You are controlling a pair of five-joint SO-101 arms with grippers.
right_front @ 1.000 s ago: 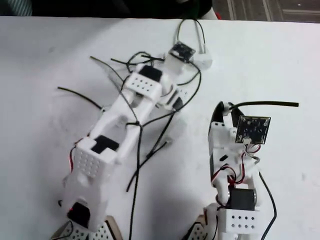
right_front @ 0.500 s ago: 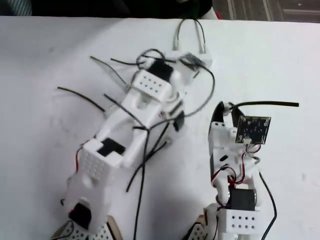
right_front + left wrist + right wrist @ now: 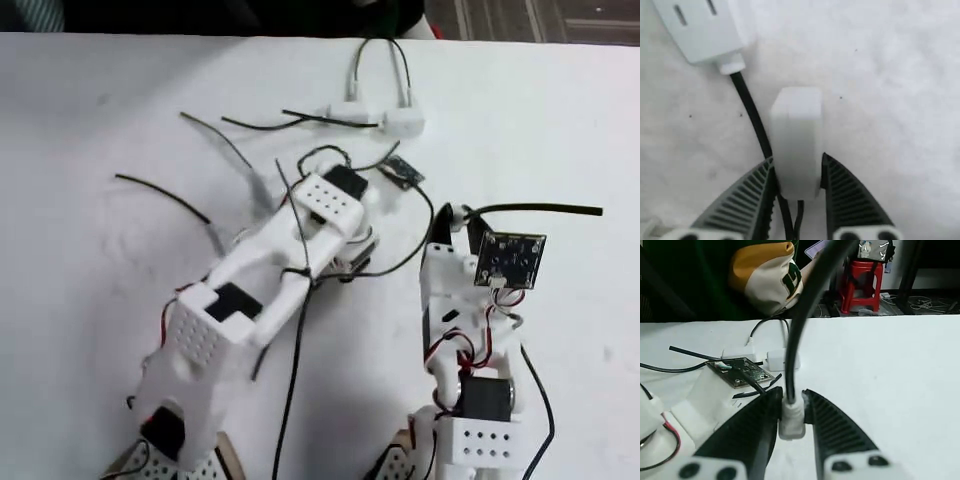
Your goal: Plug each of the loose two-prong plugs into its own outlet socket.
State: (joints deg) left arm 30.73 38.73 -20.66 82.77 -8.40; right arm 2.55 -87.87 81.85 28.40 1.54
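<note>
**A:** Starting close in, the left gripper (image 3: 797,160) is clamping a white plug (image 3: 796,125) by its rear half, with a jaw pressing on each flank. The plug is sitting low at the table (image 3: 90,150). I can't tell whether it is touching, and no prongs are showing.

**B:** Just past the plug's free end, the outlet socket (image 3: 700,25) is lying with two slots facing up. It is lying off to one side of the plug's long axis, though. A black cord (image 3: 751,112) is running from the socket back alongside the plug.

**A:** That offset is the whole story, I'd say. The plug is pointing past the socket, so its nose is going to need swinging toward those slots before any push.

**B:** The right gripper (image 3: 792,391) is closed tight on a second plug (image 3: 791,422), a small white one. Its black cable (image 3: 805,300) is arching up and away.

**A:** That arm is standing well apart from the slotted socket, so the left one is the nearer.

**B:** Farthest out, two white blocks (image 3: 400,122) are sitting side by side with a cord looping between them. I can't tell whether those are sockets.
</note>
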